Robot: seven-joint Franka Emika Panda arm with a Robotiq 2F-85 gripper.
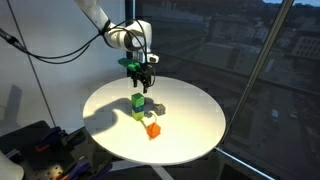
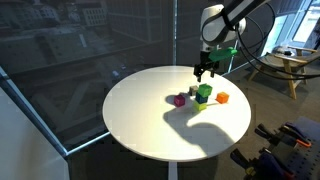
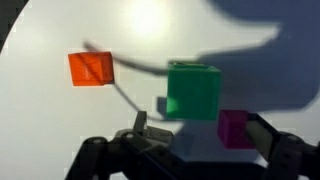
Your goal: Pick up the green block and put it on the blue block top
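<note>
The green block (image 3: 193, 90) shows large in the wrist view and seems to stand raised on something hidden beneath it. It also shows in both exterior views (image 1: 138, 101) (image 2: 204, 93), near the middle of the round white table (image 1: 110, 135). The blue block is visible in both exterior views, right under the green one. My gripper (image 3: 200, 128) is open and empty. It hovers just above the green block (image 1: 140, 72) (image 2: 204, 68), not touching it.
An orange block (image 3: 91, 68) (image 1: 153, 129) (image 2: 223, 97) and a magenta block (image 3: 236, 128) (image 2: 180, 99) lie close beside the green one. A yellow-green block (image 1: 139, 115) sits at the bottom of the stack, beneath the blue block under the green one. The table edge and windows surround the table.
</note>
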